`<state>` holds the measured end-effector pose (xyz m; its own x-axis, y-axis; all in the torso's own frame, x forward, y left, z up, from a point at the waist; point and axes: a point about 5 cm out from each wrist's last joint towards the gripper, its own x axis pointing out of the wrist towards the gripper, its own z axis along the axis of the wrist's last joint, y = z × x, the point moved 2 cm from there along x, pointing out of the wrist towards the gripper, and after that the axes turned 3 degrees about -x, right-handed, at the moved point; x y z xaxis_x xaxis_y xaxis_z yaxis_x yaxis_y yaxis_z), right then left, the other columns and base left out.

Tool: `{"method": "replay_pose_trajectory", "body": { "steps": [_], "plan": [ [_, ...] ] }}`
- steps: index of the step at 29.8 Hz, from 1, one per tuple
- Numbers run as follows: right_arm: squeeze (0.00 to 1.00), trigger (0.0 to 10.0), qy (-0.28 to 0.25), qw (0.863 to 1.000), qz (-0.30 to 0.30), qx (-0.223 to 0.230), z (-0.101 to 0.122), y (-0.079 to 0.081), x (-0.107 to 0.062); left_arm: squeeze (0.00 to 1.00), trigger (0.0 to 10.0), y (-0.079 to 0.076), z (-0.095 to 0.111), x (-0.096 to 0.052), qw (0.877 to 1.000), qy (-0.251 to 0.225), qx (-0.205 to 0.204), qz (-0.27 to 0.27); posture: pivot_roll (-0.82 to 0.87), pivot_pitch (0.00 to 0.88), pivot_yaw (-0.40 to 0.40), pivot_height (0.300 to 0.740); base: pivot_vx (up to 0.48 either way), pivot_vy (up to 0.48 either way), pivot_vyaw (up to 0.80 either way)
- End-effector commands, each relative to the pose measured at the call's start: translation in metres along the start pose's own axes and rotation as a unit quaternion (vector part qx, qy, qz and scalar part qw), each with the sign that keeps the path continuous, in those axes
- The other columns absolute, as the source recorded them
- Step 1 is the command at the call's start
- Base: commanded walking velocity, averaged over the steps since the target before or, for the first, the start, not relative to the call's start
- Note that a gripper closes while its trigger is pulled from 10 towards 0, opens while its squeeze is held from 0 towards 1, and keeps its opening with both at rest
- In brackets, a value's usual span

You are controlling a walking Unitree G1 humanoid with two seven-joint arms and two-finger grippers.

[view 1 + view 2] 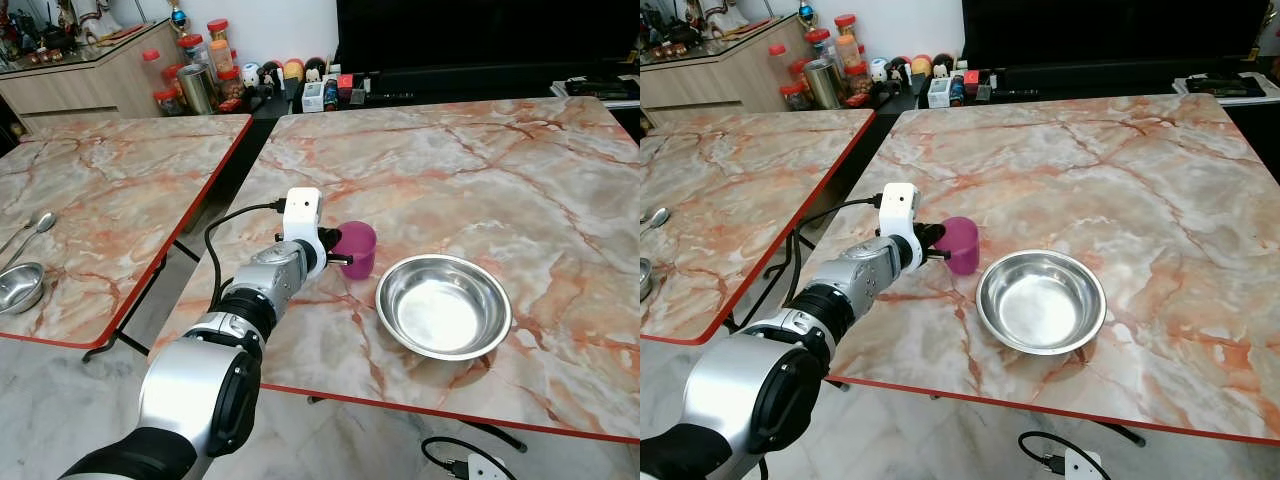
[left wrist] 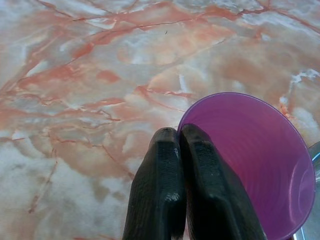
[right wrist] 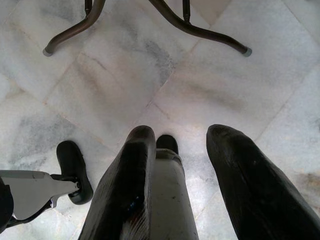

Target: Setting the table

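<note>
- Left arm reaches over the marble table; left gripper pinches the rim of the purple cup, upright just left of the steel bowl.
- Left wrist: fingers clamped on cup rim, one inside.
- Right wrist: right gripper hangs over the floor, fingers parted, holding nothing.

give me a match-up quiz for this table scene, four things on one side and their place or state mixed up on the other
Things:
1. purple cup
2. steel bowl
3. left gripper
4. right gripper

Places or states:
a. empty, on the marble table beside the cup
b. open, hanging over the floor
c. standing on the table, rim pinched
d. shut on the cup's rim

Pairs: 1-c, 2-a, 3-d, 4-b
</note>
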<state>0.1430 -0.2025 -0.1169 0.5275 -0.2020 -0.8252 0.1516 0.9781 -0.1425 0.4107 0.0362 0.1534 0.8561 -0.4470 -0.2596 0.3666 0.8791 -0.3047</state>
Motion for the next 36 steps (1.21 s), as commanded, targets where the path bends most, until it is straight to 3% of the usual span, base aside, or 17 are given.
{"method": "replay_pose_trajectory", "body": {
  "steps": [1,2,3,18,19,20,23,24,25,33,35,36],
  "plan": [
    [0.00,10.0,0.019,1.000,0.010,0.004,-0.010,0.008,-0.002,0.16,10.0,0.002,0.007,0.000,1.000,0.004,0.008,0.004,-0.04,0.000,0.168,0.740,0.000,0.000,0.00],
    [0.00,10.0,0.018,1.000,0.010,0.004,-0.010,0.008,-0.002,0.16,10.0,0.002,0.006,0.000,1.000,0.005,0.010,0.004,-0.04,0.000,0.168,0.740,0.000,0.000,0.00],
    [0.00,10.0,0.018,1.000,0.010,0.004,-0.009,0.008,-0.002,0.87,10.0,0.001,0.006,0.000,1.000,0.006,0.011,0.003,-0.04,0.000,0.168,0.740,0.000,0.000,0.00],
    [0.00,10.0,0.018,1.000,0.012,0.006,-0.009,0.010,-0.002,0.86,10.0,0.000,0.010,0.000,1.000,0.000,0.017,0.003,-0.03,0.000,0.168,0.740,0.000,0.000,0.00],
    [0.00,10.0,0.018,1.000,0.012,0.006,-0.009,0.010,-0.002,0.88,10.0,0.000,0.009,0.000,1.000,0.000,0.019,0.002,-0.03,0.000,0.168,0.740,0.000,0.000,0.00],
    [0.00,10.0,0.018,1.000,0.012,0.006,-0.009,0.010,-0.002,1.00,10.0,0.000,0.009,0.000,1.000,-0.001,0.019,0.002,-0.03,0.000,0.167,0.740,0.000,0.000,0.00],
    [0.00,10.0,0.018,1.000,0.012,0.006,-0.009,0.010,-0.002,1.00,10.0,0.000,0.013,0.000,1.000,-0.013,0.021,0.005,-0.03,0.000,0.167,0.740,0.000,0.000,0.00],
    [0.00,10.0,0.018,1.000,0.012,0.006,-0.009,0.010,-0.002,0.39,10.0,0.000,0.015,0.000,1.000,-0.017,0.020,0.005,-0.03,0.000,0.166,0.740,0.000,0.000,0.00],
    [0.00,10.0,0.018,1.000,0.012,0.006,-0.008,0.010,-0.002,0.00,10.0,0.000,0.019,0.000,0.999,-0.028,0.022,0.005,-0.03,0.000,0.164,0.740,0.000,0.000,0.00],
    [0.00,10.0,0.015,1.000,0.013,0.003,-0.004,0.010,-0.001,0.00,10.0,0.005,0.036,-0.003,0.997,-0.062,0.042,0.016,-0.02,0.000,0.156,0.740,0.000,0.000,0.00],
    [0.00,10.0,0.011,1.000,0.014,0.003,0.000,0.010,0.000,0.00,10.0,0.009,0.055,-0.008,0.992,-0.110,0.052,0.013,-0.03,0.000,0.152,0.740,0.000,0.000,0.00],
    [0.00,10.0,0.011,1.000,0.014,0.003,0.000,0.010,0.000,0.00,10.0,0.009,0.055,-0.008,0.992,-0.110,0.052,0.013,-0.03,0.000,0.152,0.740,0.000,0.000,0.00]
  ]
}}
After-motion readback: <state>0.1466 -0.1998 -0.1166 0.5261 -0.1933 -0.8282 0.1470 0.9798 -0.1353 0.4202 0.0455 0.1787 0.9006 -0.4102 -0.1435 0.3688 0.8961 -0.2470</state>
